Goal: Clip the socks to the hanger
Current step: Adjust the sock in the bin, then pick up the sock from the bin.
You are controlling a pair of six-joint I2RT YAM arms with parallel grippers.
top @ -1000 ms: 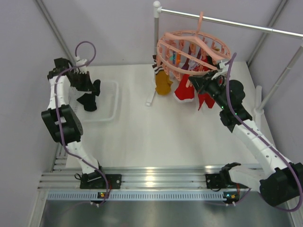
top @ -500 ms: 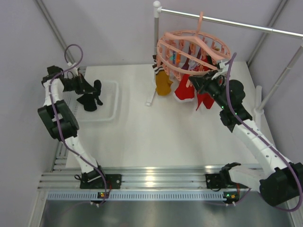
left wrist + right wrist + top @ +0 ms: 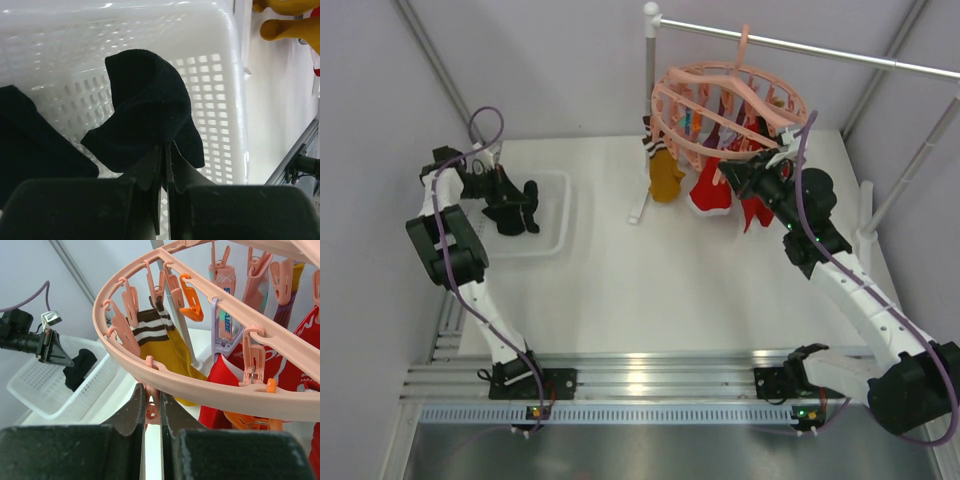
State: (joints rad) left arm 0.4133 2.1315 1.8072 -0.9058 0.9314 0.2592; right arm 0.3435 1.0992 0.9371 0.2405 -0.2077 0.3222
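Observation:
The salmon-pink hanger (image 3: 660, 118) hangs by its hook from a rail at the back right; its ring also shows in the right wrist view (image 3: 200, 385). A mustard sock (image 3: 665, 176) and red socks (image 3: 710, 196) hang from its clips. My right gripper (image 3: 735, 176) is at the ring's near edge, shut on a pink clip (image 3: 153, 407). My left gripper (image 3: 516, 192) is shut on a black sock (image 3: 150, 110) and holds it over the white basket (image 3: 556, 214). Another black sock (image 3: 506, 219) lies in the basket.
A white stand post (image 3: 650, 100) and a metal rail (image 3: 820, 50) carry the hanger. The basket's inside (image 3: 227, 60) fills much of the left wrist view. Grey walls close in left and right. An aluminium rail (image 3: 640, 380) runs along the near edge.
My left arm has lowered its gripper a little and turned it, keeping the black sock over the basket. The right arm and hanger have not moved.

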